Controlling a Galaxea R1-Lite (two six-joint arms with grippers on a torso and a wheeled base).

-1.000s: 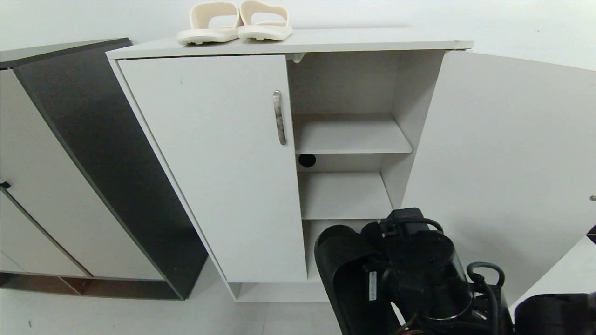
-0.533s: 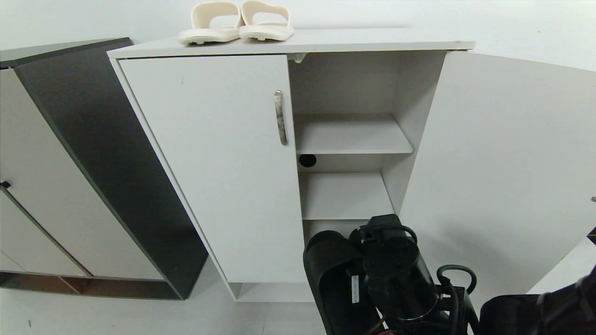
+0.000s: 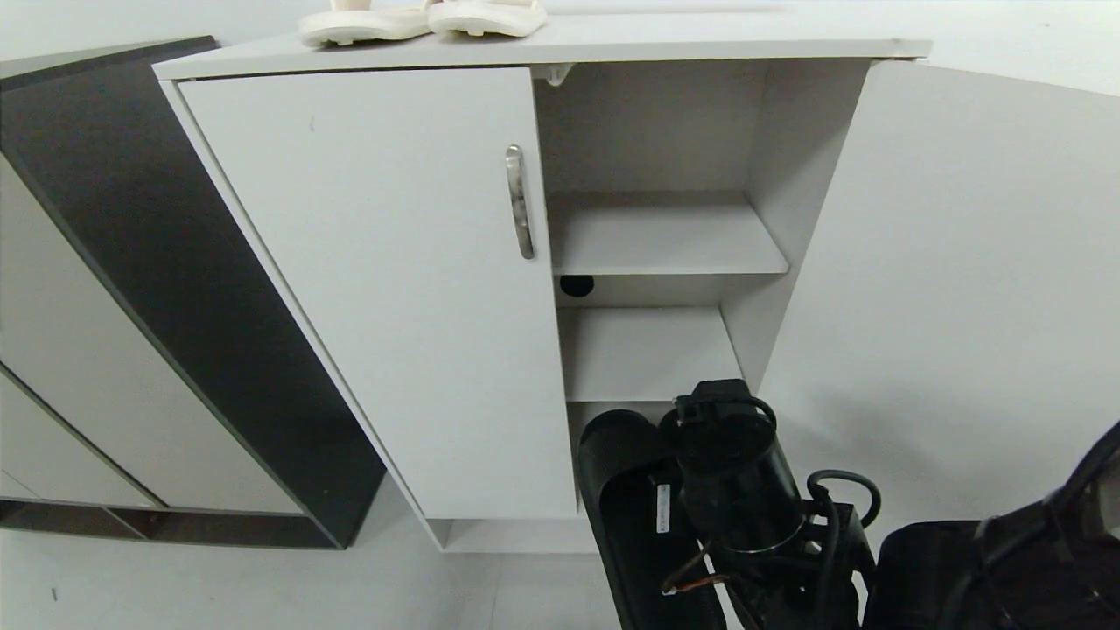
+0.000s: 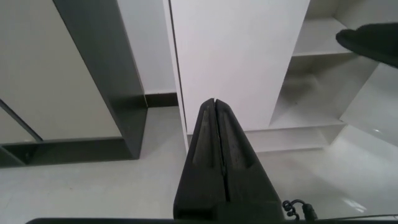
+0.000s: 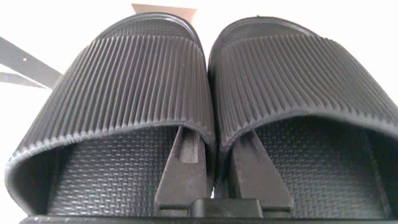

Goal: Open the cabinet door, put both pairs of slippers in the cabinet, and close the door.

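Note:
The white cabinet [image 3: 542, 44] has its right door [image 3: 962, 289] swung open and its left door [image 3: 385, 280] closed. Inside are bare shelves, an upper shelf [image 3: 665, 241] and a middle shelf [image 3: 647, 354]. A cream pair of slippers [image 3: 420, 22] lies on the cabinet top. My right gripper [image 5: 214, 168] is shut on the touching inner straps of the black pair of slippers [image 5: 205, 81]. That black pair [image 3: 626, 499] hangs low in front of the open compartment, toes toward the bottom shelf. My left gripper [image 4: 214, 124] is shut and empty, low before the closed door.
A second cabinet with a dark side panel [image 3: 175, 289] stands close on the left. The metal handle [image 3: 519, 201] sits on the closed door's edge. Pale floor [image 3: 262, 586] lies in front. The open door bounds the right side.
The head camera has shifted, so the cabinet sits higher and larger. My right arm with the black slippers has moved left and farther from the camera, staying near the bottom opening.

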